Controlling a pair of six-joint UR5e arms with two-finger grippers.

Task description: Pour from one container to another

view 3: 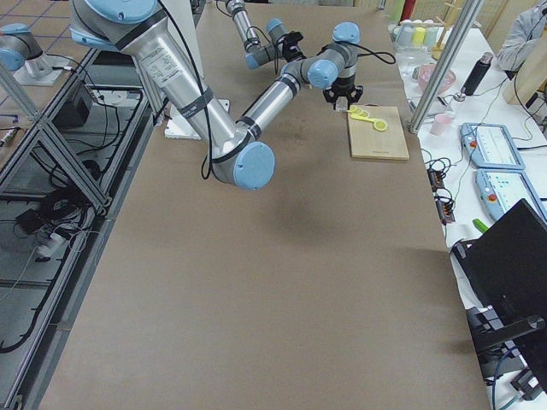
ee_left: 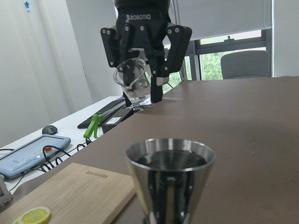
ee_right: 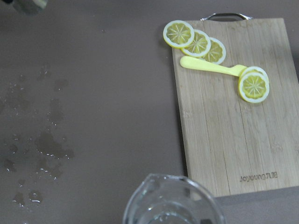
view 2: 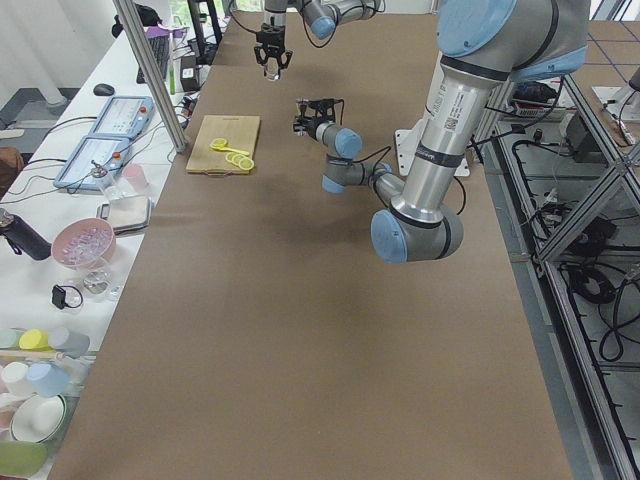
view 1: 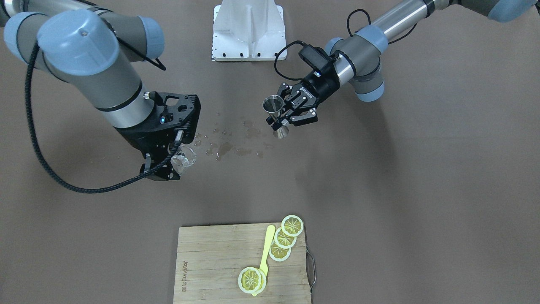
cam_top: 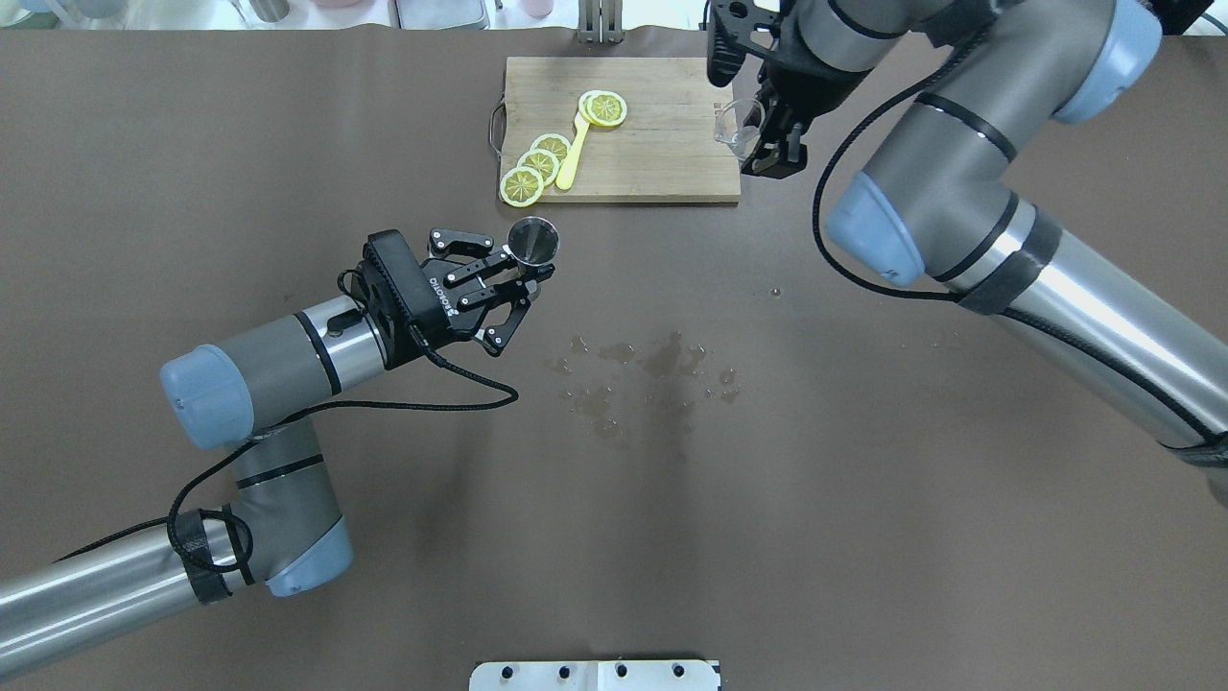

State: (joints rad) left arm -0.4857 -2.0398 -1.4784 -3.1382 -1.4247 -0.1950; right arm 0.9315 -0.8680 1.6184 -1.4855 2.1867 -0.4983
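My left gripper (cam_top: 531,272) is shut on the narrow waist of the steel jigger (cam_top: 533,240), which it holds upright above the table, left of centre. The front view shows the jigger (view 1: 273,104) in the same grip. In the left wrist view the jigger (ee_left: 169,179) fills the foreground, its inside dark. My right gripper (cam_top: 763,134) is shut on the small clear glass cup (cam_top: 737,130), held high over the table near the board's right end. The glass cup (ee_left: 133,79) hangs far from the jigger, at about its level. The cup's rim (ee_right: 173,200) shows in the right wrist view.
Spilled drops and wet patches (cam_top: 662,360) lie on the brown table between the arms. A wooden cutting board (cam_top: 662,144) at the far edge carries lemon slices (cam_top: 537,163) and a yellow utensil (cam_top: 573,154). The white base plate (cam_top: 595,675) sits at the near edge.
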